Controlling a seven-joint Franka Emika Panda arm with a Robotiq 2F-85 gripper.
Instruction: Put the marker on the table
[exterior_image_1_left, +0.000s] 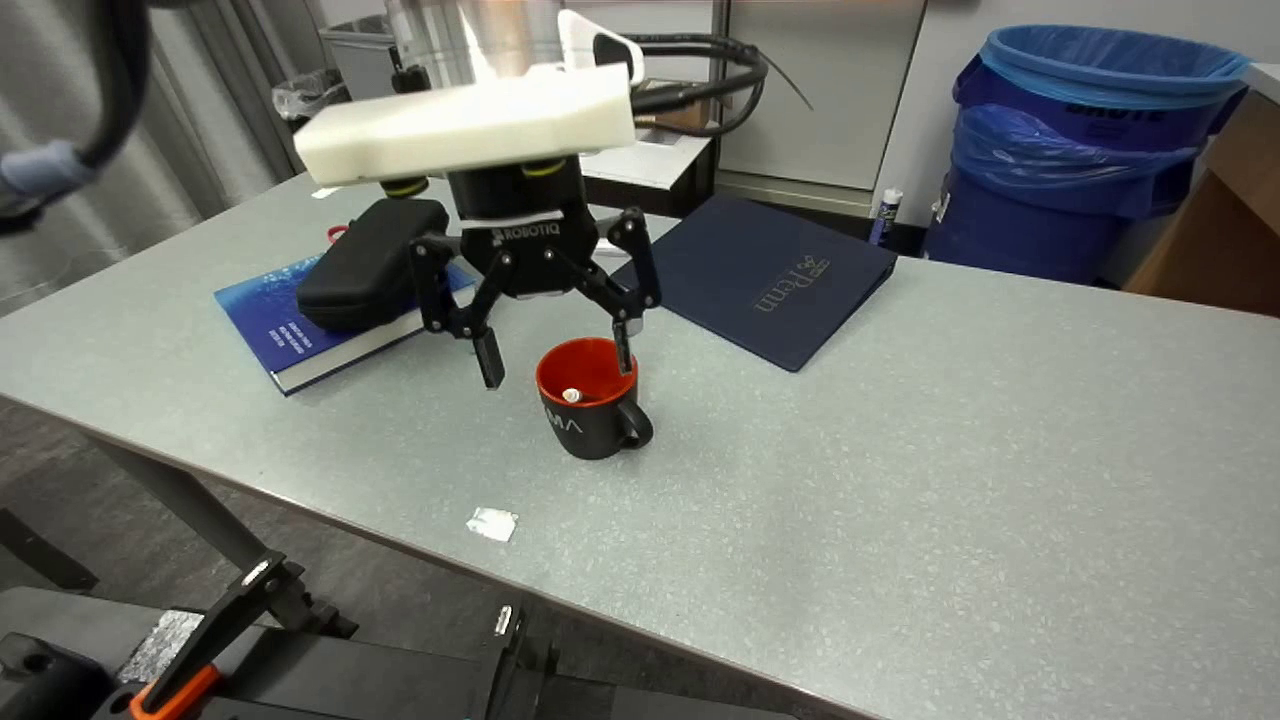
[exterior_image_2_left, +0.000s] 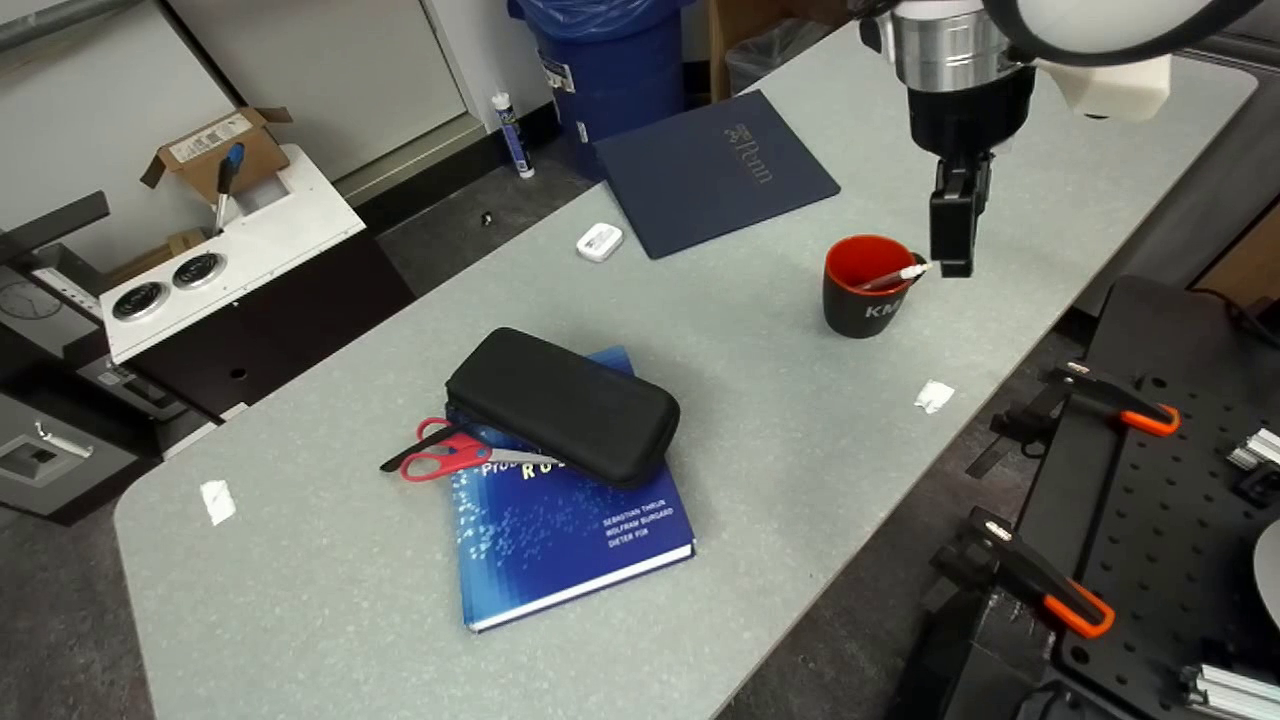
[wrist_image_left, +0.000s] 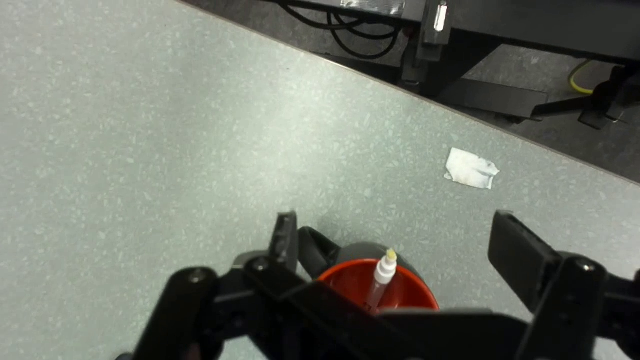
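The hand (exterior_image_1_left: 557, 366) is spread, its two fingers (exterior_image_1_left: 488, 358) well apart from each other and pointing down above the counter (exterior_image_1_left: 950, 450). The marker (wrist_image_left: 384, 272) sits tilted inside the black mug (exterior_image_2_left: 858, 312), close by the hand, its white collar and yellowish tip sticking out past the red rim. In the wrist view that tip shows in the gap between the two fingers, apart from both and nearer the finger that has the mug's handle (wrist_image_left: 311, 260) next to it. In an exterior view the marker (exterior_image_2_left: 905, 274) points toward the hand, its tip just beside the fingers' lower ends. In an exterior view one finger (exterior_image_1_left: 624, 350) hides part of the mug's rim; whether it touches the mug I cannot tell. The mug stands upright on the counter. Between the hand and the counter's edge lies a white scrap (wrist_image_left: 470, 170). Farther from the hand are the navy Penn folder (exterior_image_2_left: 720, 175) and the blue book (exterior_image_2_left: 570, 530), with the black case (exterior_image_2_left: 565, 405) on top and the red-handled scissors (exterior_image_2_left: 450, 457) beside the case, partly over the book.
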